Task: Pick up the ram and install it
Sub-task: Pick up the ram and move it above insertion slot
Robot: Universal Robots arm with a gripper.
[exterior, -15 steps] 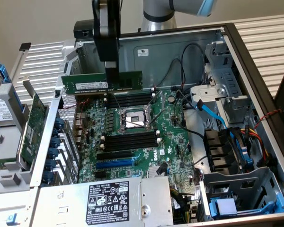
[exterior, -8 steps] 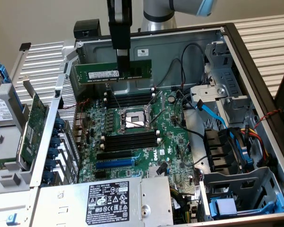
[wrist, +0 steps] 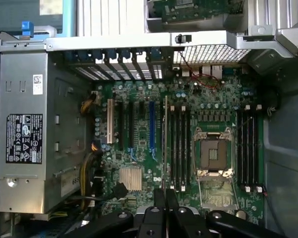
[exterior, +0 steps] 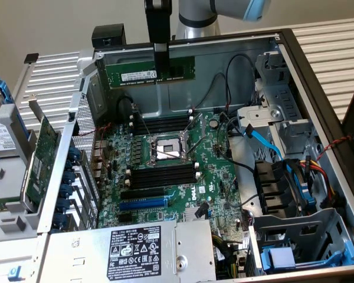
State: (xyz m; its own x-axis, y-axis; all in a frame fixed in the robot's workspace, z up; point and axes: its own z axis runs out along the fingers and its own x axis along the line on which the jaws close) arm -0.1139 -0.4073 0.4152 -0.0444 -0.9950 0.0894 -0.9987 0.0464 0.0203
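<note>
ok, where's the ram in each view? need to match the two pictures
Exterior view: ram broadside, label facing the camera, gripped by the fingers, high over the open case, toward the exterior view's left.
Wrist view: ram edge-on, a thin strip running out from the fingers, alongside the memory slots.
Shared landmark: CPU socket.

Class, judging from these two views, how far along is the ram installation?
Done: the ram is picked up, clamped in the end effector. In hand: it hangs above the motherboard. Left: it is not yet seated; the black memory slots beside the CPU socket stand empty.
</note>
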